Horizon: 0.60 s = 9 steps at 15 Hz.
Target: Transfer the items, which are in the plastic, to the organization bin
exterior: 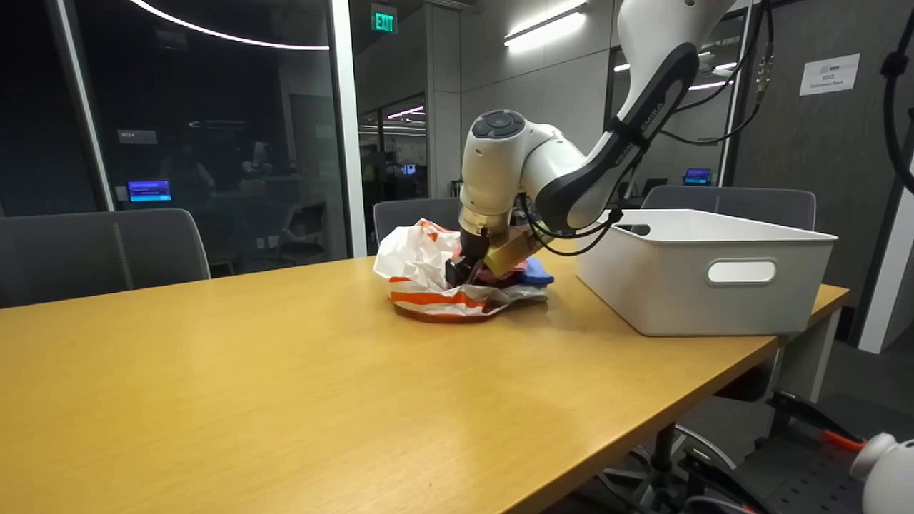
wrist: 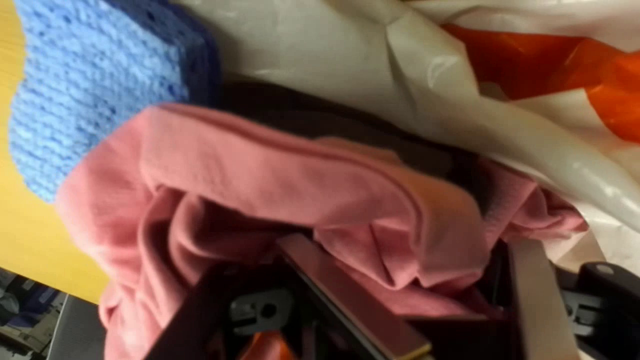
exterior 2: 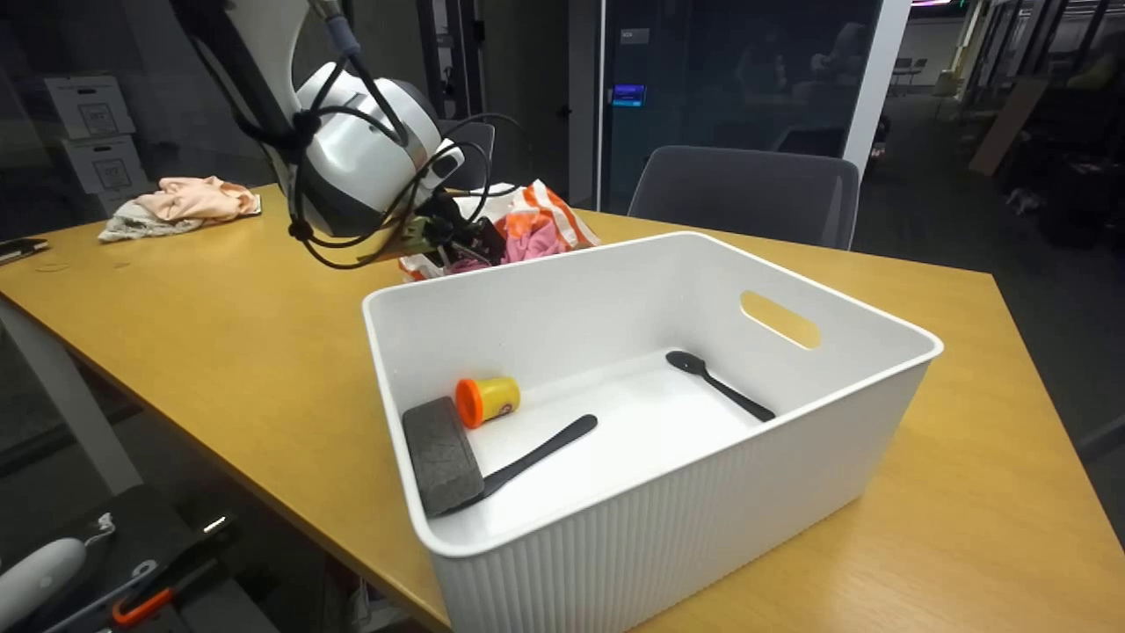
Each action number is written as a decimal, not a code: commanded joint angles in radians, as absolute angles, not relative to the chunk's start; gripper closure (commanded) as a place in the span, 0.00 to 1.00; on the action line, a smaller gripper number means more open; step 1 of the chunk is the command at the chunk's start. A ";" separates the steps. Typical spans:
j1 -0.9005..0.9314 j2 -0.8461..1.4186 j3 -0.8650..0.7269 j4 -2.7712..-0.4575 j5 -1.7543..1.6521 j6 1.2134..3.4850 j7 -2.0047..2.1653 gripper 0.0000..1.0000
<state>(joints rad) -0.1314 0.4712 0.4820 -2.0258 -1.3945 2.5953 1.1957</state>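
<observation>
A white plastic bag with orange stripes (exterior: 428, 260) lies on the table, also in an exterior view (exterior 2: 552, 215) and the wrist view (wrist: 350, 60). A crumpled pink cloth (wrist: 240, 175) is at its mouth, also in an exterior view (exterior 2: 532, 239). A blue sponge (wrist: 100, 85) lies beside the cloth, also in an exterior view (exterior: 537, 273). My gripper (wrist: 410, 245) points down at the bag, fingers apart, with folds of pink cloth between them. It also shows in both exterior views (exterior: 468, 271) (exterior 2: 466, 253). The white bin (exterior: 685, 289) stands beside the bag (exterior 2: 685, 519).
In the bin lie a grey block (exterior 2: 444, 453), a yellow tub with orange lid (exterior 2: 494, 400), a black spoon (exterior 2: 721, 387) and a black utensil handle (exterior 2: 549, 447). The bin's near wall is close to the table edge. Folded cloths (exterior 2: 189, 207) lie farther along the table.
</observation>
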 commanded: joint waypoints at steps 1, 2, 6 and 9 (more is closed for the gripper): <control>-0.114 0.487 0.459 -1.998 -1.398 2.637 1.212 0.56; -0.011 0.445 0.337 -2.018 -1.307 2.700 1.161 0.63; -0.120 0.387 0.449 -2.105 -1.032 2.741 0.912 0.95; -0.077 0.282 0.407 -2.158 -0.794 2.754 0.745 1.00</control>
